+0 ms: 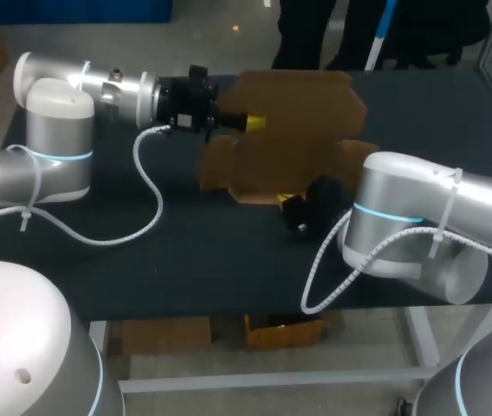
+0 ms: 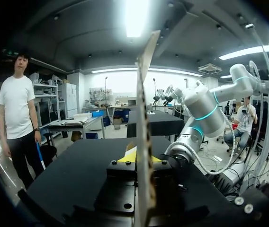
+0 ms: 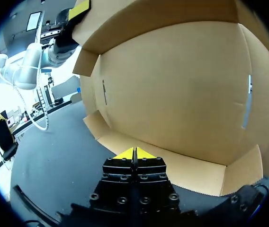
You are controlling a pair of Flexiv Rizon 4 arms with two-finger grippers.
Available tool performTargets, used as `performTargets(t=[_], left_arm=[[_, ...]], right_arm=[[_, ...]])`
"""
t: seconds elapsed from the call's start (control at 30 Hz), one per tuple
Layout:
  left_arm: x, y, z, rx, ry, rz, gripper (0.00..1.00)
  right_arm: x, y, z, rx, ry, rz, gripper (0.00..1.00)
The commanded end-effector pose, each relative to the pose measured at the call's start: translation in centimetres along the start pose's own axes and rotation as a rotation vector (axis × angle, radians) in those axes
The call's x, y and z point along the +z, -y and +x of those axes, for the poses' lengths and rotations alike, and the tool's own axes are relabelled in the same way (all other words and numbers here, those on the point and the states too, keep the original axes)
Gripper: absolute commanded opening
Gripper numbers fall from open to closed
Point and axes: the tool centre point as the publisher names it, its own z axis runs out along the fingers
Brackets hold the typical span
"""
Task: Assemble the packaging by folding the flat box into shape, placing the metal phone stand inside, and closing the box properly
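Box (image 1: 298, 113) partly behind right arm (image 1: 402, 217)

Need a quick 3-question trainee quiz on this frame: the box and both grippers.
1. True or false: the flat brown cardboard box lies flat on the black table.
2. Which gripper is shut on a panel of the box? A: left gripper. B: right gripper. C: neither.
3. Fill in: the right gripper is ___ (open/shut).
Key:
1. False. The box stands up, with a lower flap down at the table.
2. A.
3. Shut.
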Motion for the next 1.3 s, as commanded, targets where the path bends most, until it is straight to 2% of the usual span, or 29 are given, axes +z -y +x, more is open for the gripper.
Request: performTargets(t=[0.03, 0.67, 1.3], left_arm=[[0.3, -0.3, -0.1, -0.006, -0.008, 0.003, 0.00], [0.5, -1.6, 0.0, -0.073, -0.013, 0.002, 0.00], [0.5, -2.1, -0.3, -0.085, 0.008, -0.040, 0.00]], right_arm=[[0.3, 0.2, 0.1, 0.000, 0.005, 0.001, 0.00], [0.3, 0.2, 0.1, 0.000, 0.005, 0.001, 0.00], [0.3, 0.2, 0.1, 0.000, 0.005, 0.001, 0.00]])
